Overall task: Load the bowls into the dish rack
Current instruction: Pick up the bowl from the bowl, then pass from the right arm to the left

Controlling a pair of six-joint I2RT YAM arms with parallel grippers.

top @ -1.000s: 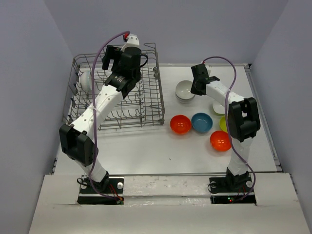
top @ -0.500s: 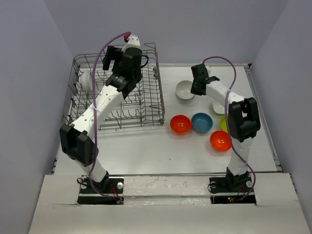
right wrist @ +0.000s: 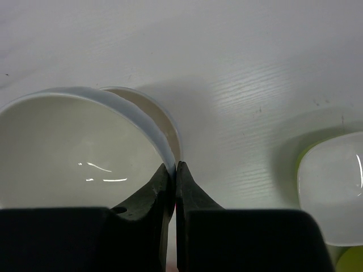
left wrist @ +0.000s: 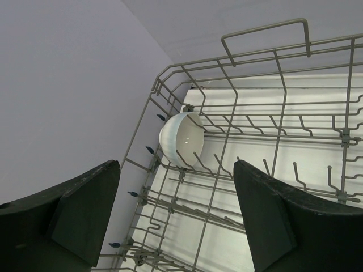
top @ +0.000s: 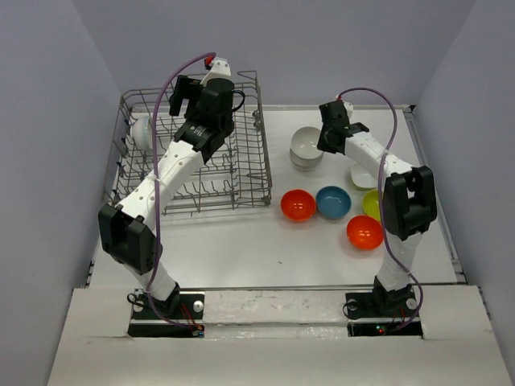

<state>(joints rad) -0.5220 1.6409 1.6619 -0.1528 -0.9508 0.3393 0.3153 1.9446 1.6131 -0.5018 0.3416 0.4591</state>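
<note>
Thin rim of glossy white bowl gripped by R tool, matte table beyond; L tool held wide open above wire dish rack.

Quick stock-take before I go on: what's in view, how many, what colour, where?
rack: one, grey wire, table's left.
racked bowl: one, white, on edge at rack's left side.
top bowl: one, white, right of rack, rim in right jaws.
lower bowl: one, white, under top bowl.
orange bowls: two, orange, off rack's near right corner and nearer right arm's base.
blue bowl: one, blue, right of first orange.
green bowl: one, yellow-green, right of blue, partly behind right arm.
back bowl: one, white, beyond green bowl.
table: one, white.
left arm: one, white and black, over rack, jaws open, empty.
right arm: one, white and black, jaws shut on top bowl.
</note>
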